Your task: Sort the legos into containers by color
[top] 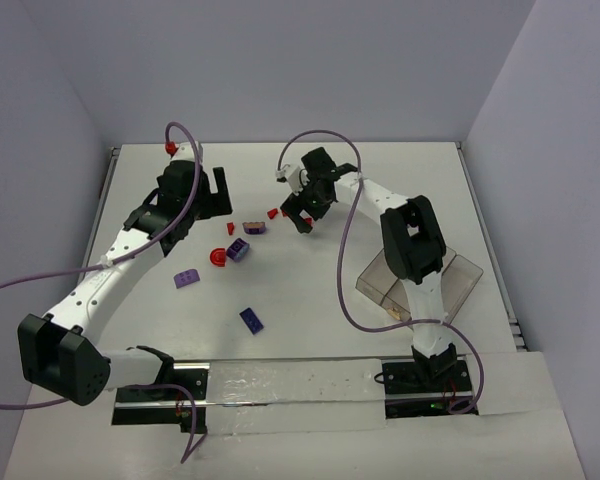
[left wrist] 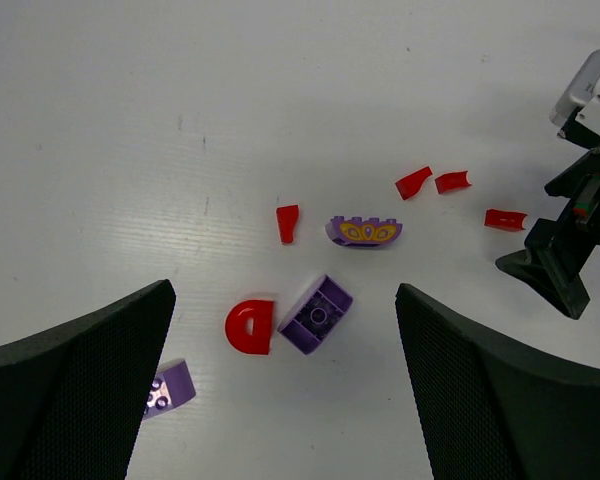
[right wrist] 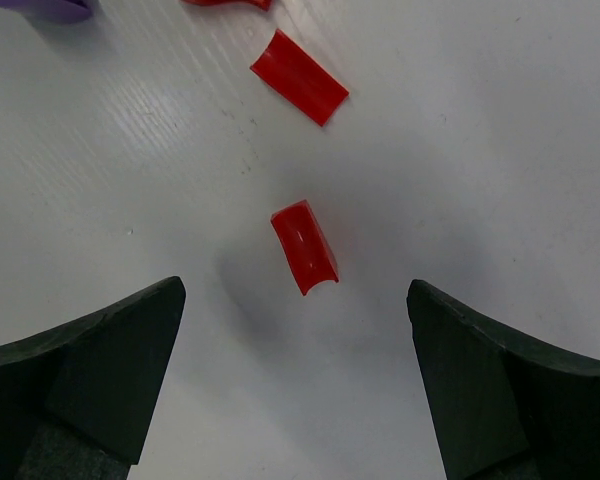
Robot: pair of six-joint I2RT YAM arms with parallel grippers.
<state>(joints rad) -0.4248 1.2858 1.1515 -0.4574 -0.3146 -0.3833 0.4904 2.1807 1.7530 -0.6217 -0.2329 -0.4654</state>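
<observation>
My left gripper (top: 212, 200) is open and empty above the table's left middle. In the left wrist view (left wrist: 282, 292) a red half-disc lego (left wrist: 250, 326) and a light purple brick (left wrist: 316, 314) lie side by side just ahead of its fingers. My right gripper (top: 300, 218) is open and empty, held low. In the right wrist view (right wrist: 296, 287) a small red curved lego (right wrist: 304, 247) lies between and slightly ahead of its fingertips. Another red piece (right wrist: 299, 77) lies beyond it. The smoky tray (top: 460, 275) sits at the right, partly hidden by the right arm.
A purple arch piece with a yellow print (left wrist: 364, 232) and several tiny red pieces (left wrist: 287, 223) lie scattered mid-table. A light purple brick (top: 188, 278) and a dark blue-violet brick (top: 251, 319) lie nearer the arm bases. The right gripper's fingers (left wrist: 555, 270) show at the right edge of the left wrist view.
</observation>
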